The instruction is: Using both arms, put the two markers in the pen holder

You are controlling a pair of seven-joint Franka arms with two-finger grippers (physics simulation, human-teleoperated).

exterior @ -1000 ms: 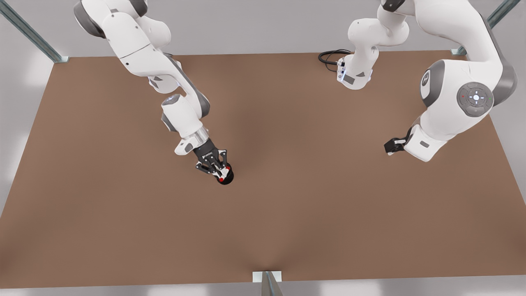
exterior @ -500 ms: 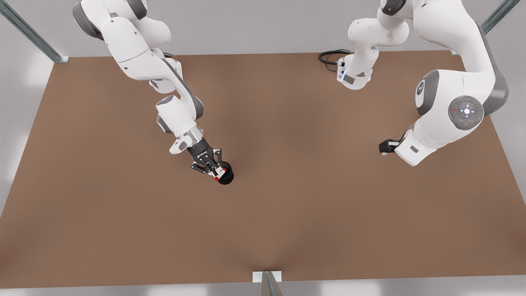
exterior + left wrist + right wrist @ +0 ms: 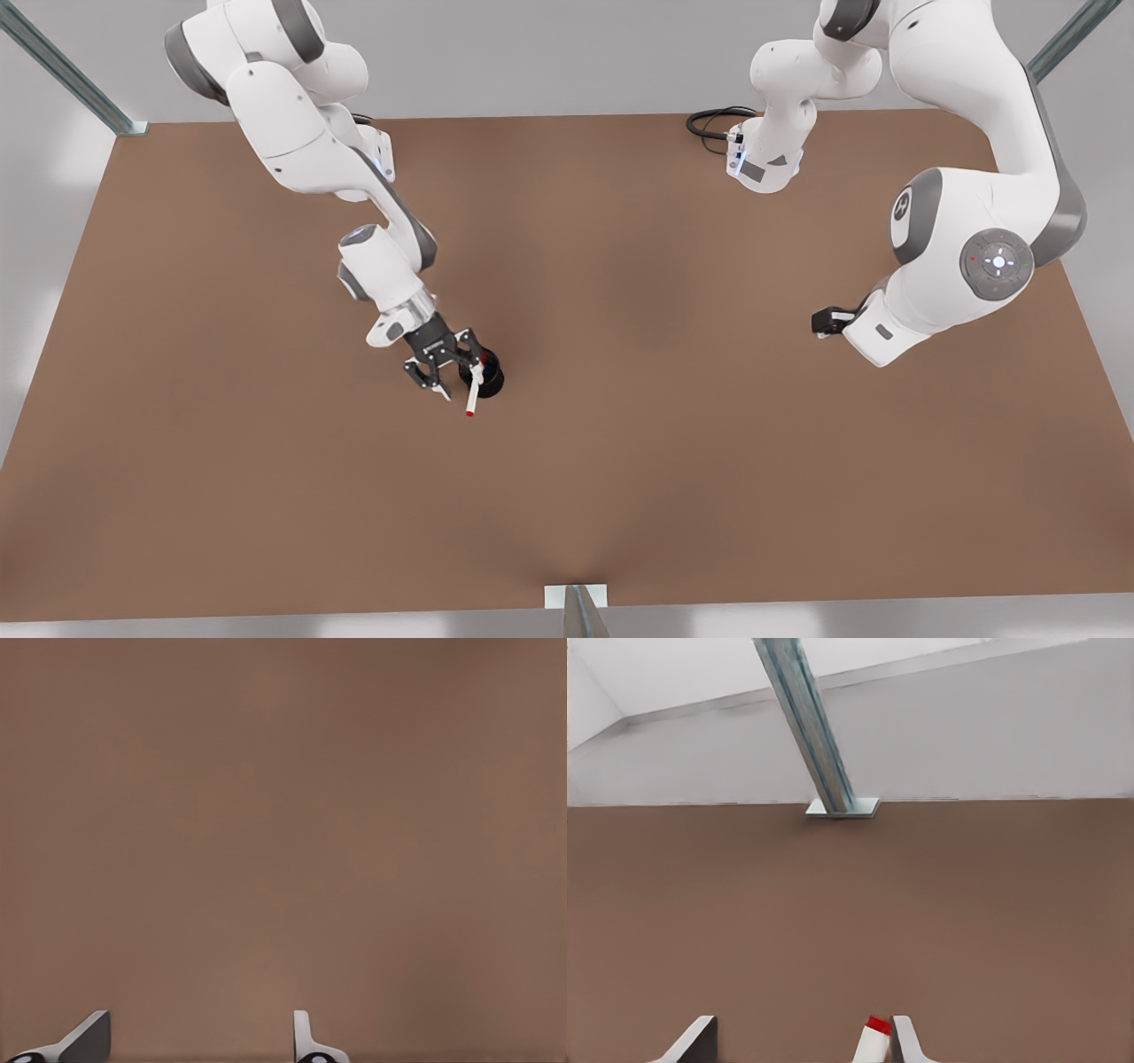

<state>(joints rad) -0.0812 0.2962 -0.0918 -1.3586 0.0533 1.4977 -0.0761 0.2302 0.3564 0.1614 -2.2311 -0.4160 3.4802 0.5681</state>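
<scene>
The red-capped marker (image 3: 473,396) leans out of the pen holder (image 3: 488,379), its lower end hidden inside the black cup on the desk (image 3: 620,443). The right tool (image 3: 449,377) hangs beside it, fingers spread, one finger (image 3: 906,1043) close against the marker. The left tool (image 3: 824,321), fingers (image 3: 84,1041) spread over bare desk, waits well apart.

Open table, one crowded spot near the middle
The brown table (image 3: 673,461) lies bare across its near half and centre; the pen holder (image 3: 487,379) stands with the red-capped marker (image 3: 473,396) leaning out of it and the open right gripper (image 3: 447,372) just beside; the left gripper (image 3: 826,321) hangs over bare tabletop
</scene>
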